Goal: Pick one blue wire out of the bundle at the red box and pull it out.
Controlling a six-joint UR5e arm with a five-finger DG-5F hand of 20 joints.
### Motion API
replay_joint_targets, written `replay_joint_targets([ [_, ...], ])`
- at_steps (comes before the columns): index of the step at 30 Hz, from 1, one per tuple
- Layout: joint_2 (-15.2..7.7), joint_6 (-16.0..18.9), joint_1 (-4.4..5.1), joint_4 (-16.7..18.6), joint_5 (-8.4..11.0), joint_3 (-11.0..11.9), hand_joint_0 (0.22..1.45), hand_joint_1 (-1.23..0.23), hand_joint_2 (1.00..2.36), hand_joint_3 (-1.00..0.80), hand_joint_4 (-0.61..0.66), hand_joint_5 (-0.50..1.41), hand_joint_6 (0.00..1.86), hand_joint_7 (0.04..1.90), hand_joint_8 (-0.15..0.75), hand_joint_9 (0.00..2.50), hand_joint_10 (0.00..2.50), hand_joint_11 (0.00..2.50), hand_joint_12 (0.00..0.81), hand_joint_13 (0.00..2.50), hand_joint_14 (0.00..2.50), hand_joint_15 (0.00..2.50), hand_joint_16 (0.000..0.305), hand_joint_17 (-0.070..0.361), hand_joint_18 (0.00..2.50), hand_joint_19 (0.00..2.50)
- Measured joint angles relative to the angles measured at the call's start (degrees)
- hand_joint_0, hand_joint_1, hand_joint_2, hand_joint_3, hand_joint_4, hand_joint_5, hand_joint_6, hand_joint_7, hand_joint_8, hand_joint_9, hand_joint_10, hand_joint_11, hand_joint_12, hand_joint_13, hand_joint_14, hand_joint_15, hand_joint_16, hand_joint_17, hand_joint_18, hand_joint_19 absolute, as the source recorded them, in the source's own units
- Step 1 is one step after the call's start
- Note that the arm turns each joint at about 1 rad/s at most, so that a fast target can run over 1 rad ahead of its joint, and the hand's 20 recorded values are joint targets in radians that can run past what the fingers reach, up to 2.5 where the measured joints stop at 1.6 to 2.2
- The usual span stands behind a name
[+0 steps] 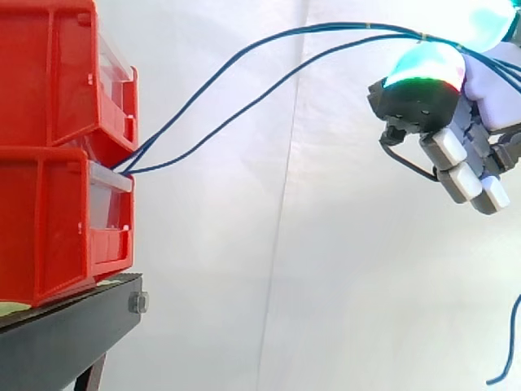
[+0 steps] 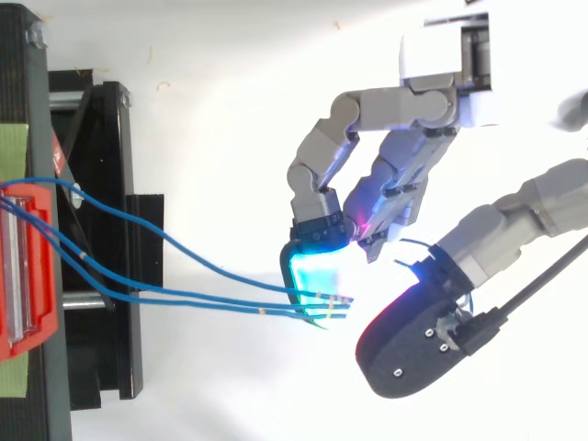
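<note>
Three blue wires (image 2: 230, 301) run from the front of the red box (image 2: 37, 276) rightward to my hand (image 2: 395, 184). They run on past a cyan-glowing fingertip (image 2: 317, 276), which pinches them together against another pad. In the side view the blue wires (image 1: 399, 34) leave the gap between the two stacked red bins (image 1: 57, 163) and rise in an arc to the hand (image 1: 456, 106) at the upper right. The hand is well away from the bins, shut on the wires. A loose blue wire end (image 1: 509, 350) hangs at the lower right.
The red bins stand on a black stand (image 1: 73, 326) at the left. A white curtain (image 1: 285, 244) hangs behind. The stand's black frame (image 2: 101, 184) lies under the wires in the top view.
</note>
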Motion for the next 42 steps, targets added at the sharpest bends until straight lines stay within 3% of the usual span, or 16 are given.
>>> replay_joint_targets([
  [8,0.01,0.0,0.0,0.0,0.0,0.0,0.5,-0.58,1.0,-0.5,0.14,-0.21,0.92,0.93,0.346,0.93,0.01,0.44,0.468,0.88,0.01,0.32,0.063,0.141,0.88,0.46],
  [13,0.0,0.0,-0.04,0.0,0.0,0.01,0.61,-0.76,1.01,-0.35,0.13,-0.22,0.93,1.0,0.327,0.9,0.01,0.46,0.451,0.86,0.01,0.32,0.057,0.129,0.85,0.45],
  [21,0.01,0.0,-0.06,0.0,0.0,0.0,0.75,-0.83,1.02,-0.19,0.09,-0.23,0.96,1.1,0.326,0.87,0.01,0.5,0.448,0.88,0.01,0.31,0.056,0.125,0.9,0.43],
  [29,-0.03,0.49,-0.03,-1.01,0.07,-0.08,0.82,-0.81,1.02,-0.25,0.05,-0.23,0.95,0.9,0.278,0.87,0.01,0.47,0.432,0.89,0.01,0.32,0.054,0.121,0.88,0.45],
  [32,-0.04,1.12,-0.06,-2.09,-0.02,-0.13,0.83,-0.84,1.02,-0.3,-0.06,-0.23,0.95,0.88,0.229,0.82,0.01,0.41,0.417,0.86,0.01,0.29,0.053,0.119,0.87,0.41],
  [34,-0.04,1.54,-0.12,-2.42,-0.06,-0.11,0.87,-0.86,1.02,-0.23,-0.26,-0.21,0.96,0.95,0.18,0.77,0.0,0.32,0.4,0.83,0.01,0.29,0.05,0.113,0.82,0.44],
  [36,-0.04,1.73,-0.28,-2.44,-0.07,-0.1,0.89,-0.85,1.02,-0.18,-0.31,-0.2,0.95,0.98,0.179,0.76,0.0,0.28,0.395,0.82,0.01,0.3,0.049,0.11,0.78,0.49],
  [40,-0.04,1.71,-0.77,-2.33,-0.08,-0.1,0.9,-0.83,1.02,-0.12,-0.27,-0.19,0.92,0.94,0.175,0.73,0.0,0.23,0.385,0.79,0.01,0.3,0.048,0.109,0.74,0.5],
  [42,-0.04,1.69,-1.01,-2.31,-0.08,-0.09,0.83,-0.88,1.02,-0.12,-0.2,-0.2,0.92,0.92,0.176,0.69,0.01,0.24,0.388,0.79,0.01,0.28,0.048,0.109,0.78,0.39],
])
